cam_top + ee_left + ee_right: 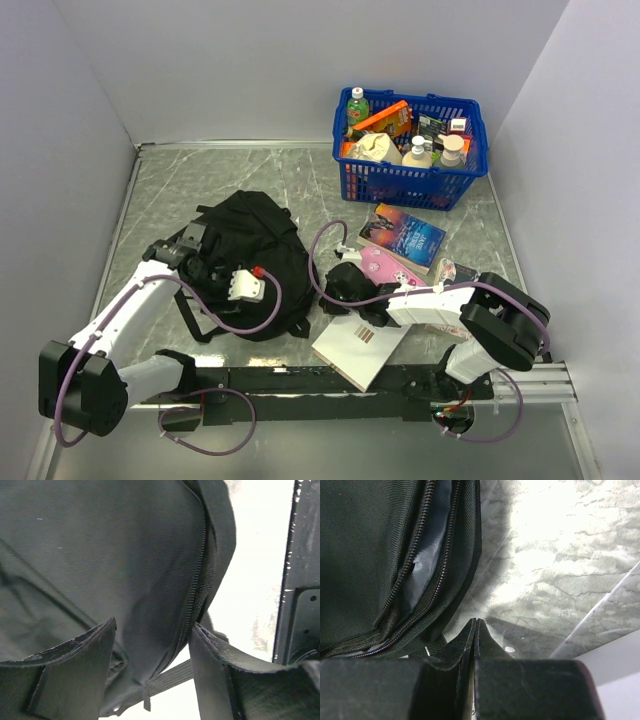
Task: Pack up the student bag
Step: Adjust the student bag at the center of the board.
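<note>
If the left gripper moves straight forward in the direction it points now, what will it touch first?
The left gripper would most likely meet the black backpack first: its fabric and zipper fill the view beyond the open fingers. The depth is unclear.

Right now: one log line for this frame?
left hand: open, at bag edge | right hand: shut, beside bag | zip: partly open | books: on table
</note>
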`<act>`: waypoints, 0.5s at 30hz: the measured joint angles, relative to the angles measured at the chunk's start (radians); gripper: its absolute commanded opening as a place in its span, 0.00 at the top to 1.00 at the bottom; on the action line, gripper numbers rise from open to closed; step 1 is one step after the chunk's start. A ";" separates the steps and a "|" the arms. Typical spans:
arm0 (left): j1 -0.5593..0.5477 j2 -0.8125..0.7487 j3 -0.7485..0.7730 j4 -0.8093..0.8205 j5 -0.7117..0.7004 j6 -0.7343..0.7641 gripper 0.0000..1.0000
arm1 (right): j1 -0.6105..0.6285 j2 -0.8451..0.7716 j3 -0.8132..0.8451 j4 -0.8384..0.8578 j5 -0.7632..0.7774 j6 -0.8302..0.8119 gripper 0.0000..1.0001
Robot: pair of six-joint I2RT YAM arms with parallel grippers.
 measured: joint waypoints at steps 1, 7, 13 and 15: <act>0.000 0.000 -0.009 0.000 0.001 0.000 0.38 | 0.000 0.000 0.000 0.000 0.000 -0.001 1.00; -0.007 0.000 -0.065 0.005 0.030 -0.008 0.70 | 0.000 0.000 0.000 0.000 0.000 -0.002 1.00; -0.026 0.001 -0.079 0.063 0.042 -0.062 0.99 | 0.000 0.000 0.006 -0.005 0.001 -0.008 1.00; -0.026 0.001 -0.067 0.100 0.035 -0.101 0.99 | 0.000 0.000 0.007 -0.008 0.001 -0.010 1.00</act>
